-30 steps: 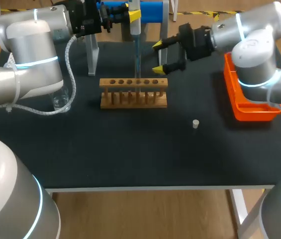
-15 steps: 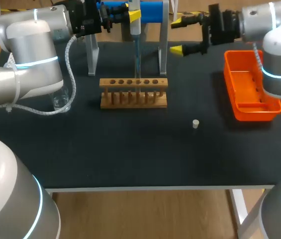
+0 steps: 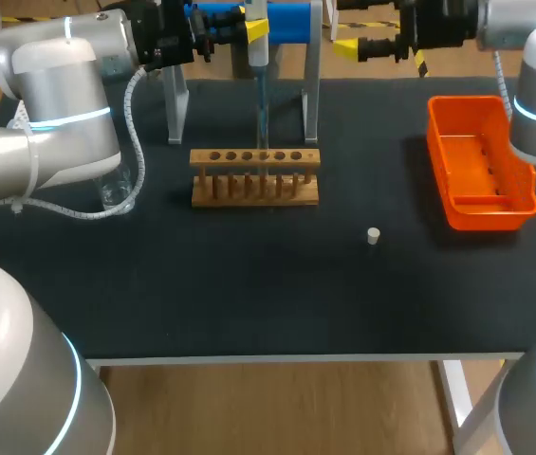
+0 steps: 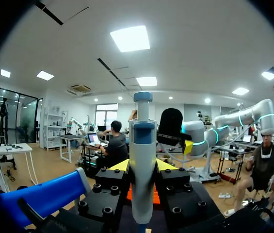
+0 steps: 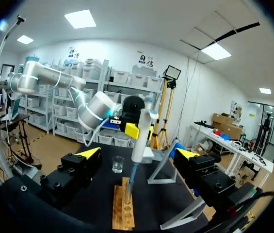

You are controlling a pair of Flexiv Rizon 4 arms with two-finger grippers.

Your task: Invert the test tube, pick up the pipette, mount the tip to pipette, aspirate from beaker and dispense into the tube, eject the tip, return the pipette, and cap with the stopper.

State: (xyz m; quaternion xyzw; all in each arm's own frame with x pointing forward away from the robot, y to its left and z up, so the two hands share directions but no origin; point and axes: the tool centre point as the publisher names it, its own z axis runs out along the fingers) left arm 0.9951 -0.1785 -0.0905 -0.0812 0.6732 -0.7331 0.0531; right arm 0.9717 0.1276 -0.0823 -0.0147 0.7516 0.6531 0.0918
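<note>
- One change in the last second: your right end effector [image 3: 348, 26] has withdrawn from beside the pipette [image 3: 257, 43] to the far edge of the surface [image 3: 249, 284]. Its fingers are spread wide and hold nothing.
- Your left end effector [image 4: 142, 167] clamps the pipette body from both sides and has not moved.
- Judgement: the right arm's work at the pipette looks unfinished, and dispensing appears to be in hand.
- Pipette axis: vertical, plunger up, tip down into the test tube [image 3: 264, 142] standing in the rack [image 3: 255, 190].
- The stopper [image 3: 373, 236] lies loose on the surface; capping is not yet done.
</note>
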